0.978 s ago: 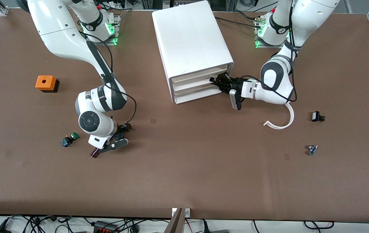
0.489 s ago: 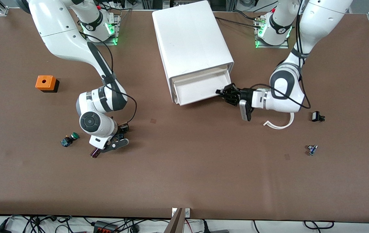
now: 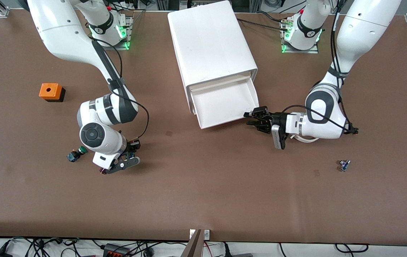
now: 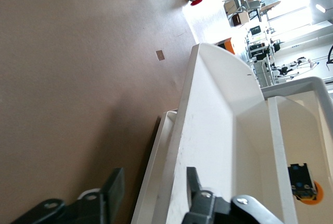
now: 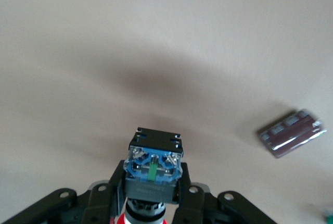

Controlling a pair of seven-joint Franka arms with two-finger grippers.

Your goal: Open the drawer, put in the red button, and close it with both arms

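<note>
The white cabinet (image 3: 210, 43) stands at the table's middle. The drawer (image 3: 224, 103) under its topmost one is pulled out toward the front camera and looks empty. My left gripper (image 3: 252, 119) is open, its fingers astride the drawer's front wall (image 4: 203, 130) at the corner toward the left arm's end. My right gripper (image 3: 125, 162) is shut on the red button (image 5: 152, 174), low over the table beside the green-capped switch (image 3: 76, 154). The button's black-and-blue body sits between the fingers and its red cap points into the gripper.
An orange box (image 3: 50, 91) sits toward the right arm's end. A dark red part (image 5: 291, 133) lies by my right gripper. A white curved strip (image 3: 305, 139), a small black part (image 3: 355, 131) and a small blue part (image 3: 344, 165) lie near my left arm.
My left gripper has drawn the drawer out of the cabinet toward the front camera. My right gripper has shifted slightly toward the right arm's end and closed on the red button.
</note>
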